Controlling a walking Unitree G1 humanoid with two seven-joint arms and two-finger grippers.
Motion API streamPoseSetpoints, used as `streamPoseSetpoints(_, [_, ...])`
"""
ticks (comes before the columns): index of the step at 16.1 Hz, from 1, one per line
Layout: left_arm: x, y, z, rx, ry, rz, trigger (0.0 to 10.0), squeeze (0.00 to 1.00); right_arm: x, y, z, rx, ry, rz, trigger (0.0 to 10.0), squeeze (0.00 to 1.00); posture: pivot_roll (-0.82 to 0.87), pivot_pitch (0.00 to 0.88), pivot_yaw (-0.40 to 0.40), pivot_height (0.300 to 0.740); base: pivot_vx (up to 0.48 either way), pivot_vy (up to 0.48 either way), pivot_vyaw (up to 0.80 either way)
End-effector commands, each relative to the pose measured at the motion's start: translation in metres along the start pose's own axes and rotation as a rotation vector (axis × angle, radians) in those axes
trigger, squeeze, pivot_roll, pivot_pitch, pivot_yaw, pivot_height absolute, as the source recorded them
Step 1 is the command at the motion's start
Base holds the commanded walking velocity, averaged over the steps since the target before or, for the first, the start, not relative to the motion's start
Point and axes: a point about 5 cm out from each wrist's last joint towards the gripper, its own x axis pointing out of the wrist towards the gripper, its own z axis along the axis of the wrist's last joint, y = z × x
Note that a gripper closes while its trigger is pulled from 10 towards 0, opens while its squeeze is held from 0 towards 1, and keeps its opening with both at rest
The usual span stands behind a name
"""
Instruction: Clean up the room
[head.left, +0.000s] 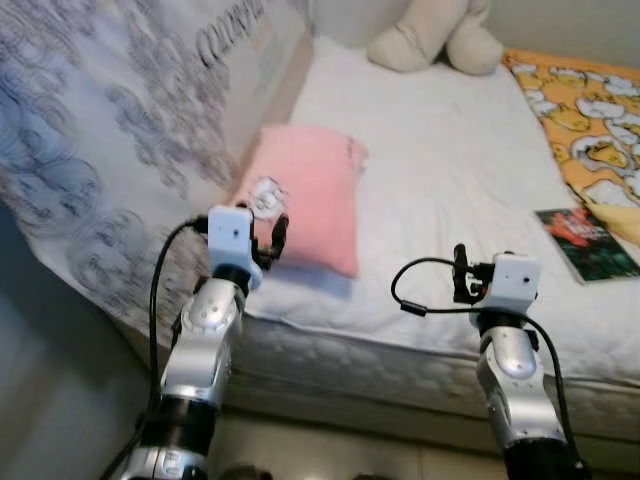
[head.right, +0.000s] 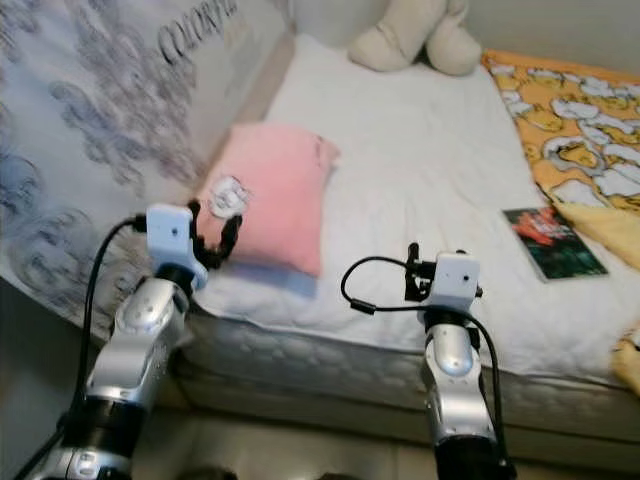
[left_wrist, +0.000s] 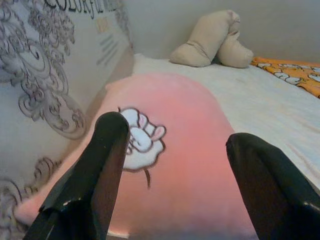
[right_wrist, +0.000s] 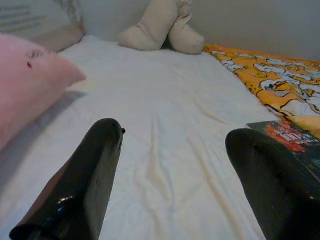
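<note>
while the left hand (head.left: 268, 238) hovers with fingers spread at the near edge of the pink pillow (head.left: 305, 195), touching nothing, the right hand (right_wrist: 172, 175) gapes empty over the bed (head.left: 450, 180); the pillow's long axis runs away from the robot.

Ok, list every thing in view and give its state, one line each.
left gripper: open, at the pillow's near edge, holding nothing
right gripper: open, above the bare sheet
pink pillow: lying flat on the bed
book: closed, flat, cover up
plush toy: sitting at the far end
orange blanket: spread along the bed's right side
</note>
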Motion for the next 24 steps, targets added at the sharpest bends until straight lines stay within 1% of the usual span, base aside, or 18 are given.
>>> streamPoseSetpoints(1, [-0.001, 0.005, -0.007, -0.003, 0.030, 0.010, 10.0, 0.00, 0.003, 0.005, 0.004, 0.005, -0.018, 0.014, 10.0, 0.00, 0.00, 0.000, -0.028, 0.730, 0.000, -0.446, 0.00])
streamPoseSetpoints(2, [0.001, 0.006, -0.010, -0.002, 0.038, 0.016, 10.0, 0.00, 0.004, 0.006, 0.006, 0.013, -0.029, 0.023, 10.0, 1.00, 0.00, 0.000, -0.029, 0.730, 0.000, -0.431, 0.00])
streamPoseSetpoints(6, [0.006, 0.006, -0.016, -0.008, 0.060, 0.035, 10.0, 0.00, 0.008, 0.013, 0.007, 0.017, -0.034, 0.056, 10.0, 1.00, 0.00, 0.000, -0.036, 0.730, 0.000, -0.425, 0.00])
streamPoseSetpoints(11, [0.007, 0.007, -0.017, -0.009, 0.054, 0.045, 10.0, 0.00, 0.011, 0.015, 0.007, 0.012, -0.038, 0.070, 10.0, 1.00, 0.01, 0.000, -0.046, 0.730, 0.259, -0.401, 0.00])
streamPoseSetpoints(16, [0.003, 0.006, -0.019, -0.012, 0.051, 0.030, 10.0, 0.00, 0.006, 0.020, 0.003, 0.010, -0.031, 0.087, 10.0, 1.00, 0.01, 0.000, -0.044, 0.730, 0.301, -0.371, 0.00])
streamPoseSetpoints(18, [0.003, 0.005, -0.018, -0.011, 0.050, 0.025, 10.0, 0.00, 0.005, 0.021, 0.001, -0.006, -0.020, 0.097, 10.0, 1.00, 0.01, 0.000, -0.044, 0.730, 0.309, -0.364, 0.00])
streamPoseSetpoints(19, [0.004, 0.005, -0.017, -0.008, 0.048, 0.021, 10.0, 0.00, 0.005, 0.026, 0.002, -0.035, -0.029, 0.140, 10.0, 1.00, 0.01, 0.000, -0.041, 0.730, 0.311, -0.364, 0.00])
streamPoseSetpoints(20, [0.004, 0.006, -0.017, -0.008, 0.049, 0.020, 10.0, 0.00, 0.005, 0.027, 0.001, -0.030, -0.024, 0.141, 10.0, 1.00, 0.01, 0.000, -0.041, 0.730, 0.311, -0.364, 0.00])
streamPoseSetpoints(21, [0.005, 0.005, -0.018, -0.013, 0.050, 0.017, 10.0, 0.00, 0.007, 0.025, 0.000, -0.030, -0.010, 0.108, 10.0, 1.00, 0.01, 0.000, -0.044, 0.730, 0.311, -0.364, 0.00])
streamPoseSetpoints(22, [0.005, 0.005, -0.018, -0.019, 0.050, 0.016, 10.0, 0.00, 0.008, 0.023, -0.001, -0.033, 0.001, 0.095, 10.0, 0.00, 0.01, 0.000, -0.046, 0.730, 0.307, -0.364, 0.00])
streamPoseSetpoints(24, [0.007, 0.003, -0.017, -0.026, 0.044, 0.014, 10.0, 0.00, 0.011, 0.022, 0.000, -0.040, -0.004, 0.114, 10.0, 0.00, 0.01, 0.000, -0.055, 0.730, 0.309, -0.364, 0.00])
